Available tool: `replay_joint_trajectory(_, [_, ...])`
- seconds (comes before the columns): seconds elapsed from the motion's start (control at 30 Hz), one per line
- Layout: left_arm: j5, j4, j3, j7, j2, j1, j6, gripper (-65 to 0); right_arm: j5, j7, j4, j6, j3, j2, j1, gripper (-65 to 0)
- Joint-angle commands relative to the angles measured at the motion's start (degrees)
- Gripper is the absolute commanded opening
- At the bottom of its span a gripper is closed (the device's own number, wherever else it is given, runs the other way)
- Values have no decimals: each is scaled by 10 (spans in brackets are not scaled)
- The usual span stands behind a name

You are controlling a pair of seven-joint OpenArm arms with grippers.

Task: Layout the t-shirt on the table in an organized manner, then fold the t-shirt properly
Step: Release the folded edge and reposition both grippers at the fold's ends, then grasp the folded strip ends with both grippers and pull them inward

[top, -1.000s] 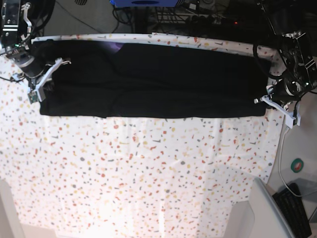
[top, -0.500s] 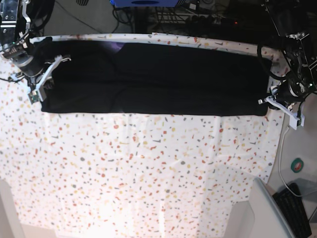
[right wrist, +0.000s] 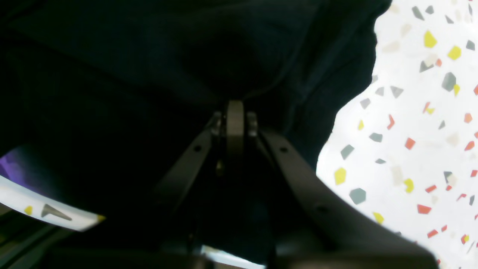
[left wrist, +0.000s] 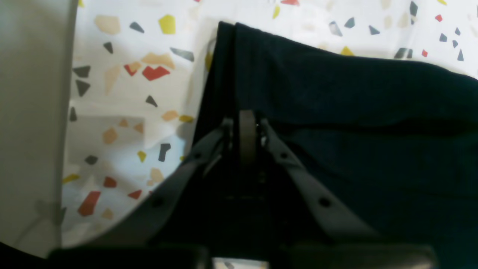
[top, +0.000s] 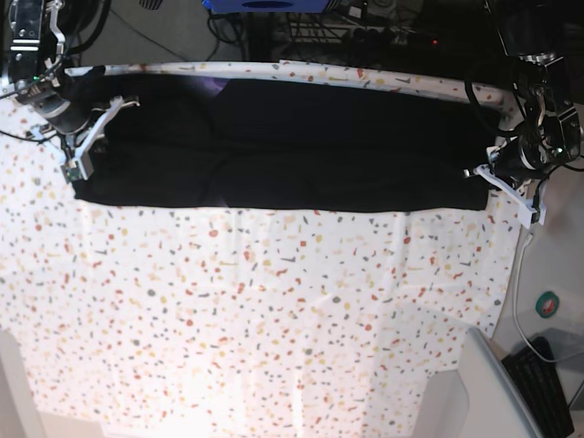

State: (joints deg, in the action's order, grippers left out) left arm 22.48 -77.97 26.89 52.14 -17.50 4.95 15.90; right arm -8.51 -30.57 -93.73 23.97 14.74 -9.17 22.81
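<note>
The black t-shirt point(top: 292, 146) lies as a long flat band across the far part of the speckled table point(top: 274, 319). A bit of its purple print point(top: 214, 87) shows at the far edge. My left gripper point(top: 493, 175) is at the band's right end, shut on the t-shirt's edge point(left wrist: 224, 74), fingers point(left wrist: 247, 127) pinched together on black cloth. My right gripper point(top: 91, 132) is at the band's left end, also shut on the t-shirt point(right wrist: 149, 56), with its fingers point(right wrist: 235, 116) closed in a fold. A purple patch point(right wrist: 11, 164) shows at that view's left.
The table's far edge point(top: 301, 68) runs just behind the shirt, with cables and equipment point(top: 365, 27) beyond it. A keyboard point(top: 546, 388), a grey panel point(top: 488, 388) and a green round object point(top: 547, 304) sit off the table's right side.
Both grippers have drawn back toward the table's far edge, still shut on the cloth. The t-shirt's near edge has shifted slightly away from the front and the band looks a little narrower.
</note>
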Motion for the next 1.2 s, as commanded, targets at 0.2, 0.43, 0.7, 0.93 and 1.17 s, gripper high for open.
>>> replay_joint_trajectory(0.2, [3, -9, 1, -5, -12, -4, 1, -650, -1, -36, -12, -3, 2, -7, -1, -519])
replay_joint_trajectory(0.43, [7, -15, 8, -5, -29, -4, 1, -337, -1, -39, -81, -4, 28, 4, 31, -365])
replay_joint_trajectory(0.7, [8, -119, 110, -4, -6, 22, 1, -395, 1, -39, -172, -1, 77, 49, 33, -368])
replay_joint_trajectory(0.93, [2, -69, 26, -55, 36, 33, 1, -650, 1, -39, -48, 1, 82, 48, -86, -650])
replay_joint_trajectory(1.17, [2, 59, -33, -154, 29, 33, 1, -650, 1, -35, 93, 1, 82, 15, -151, -650])
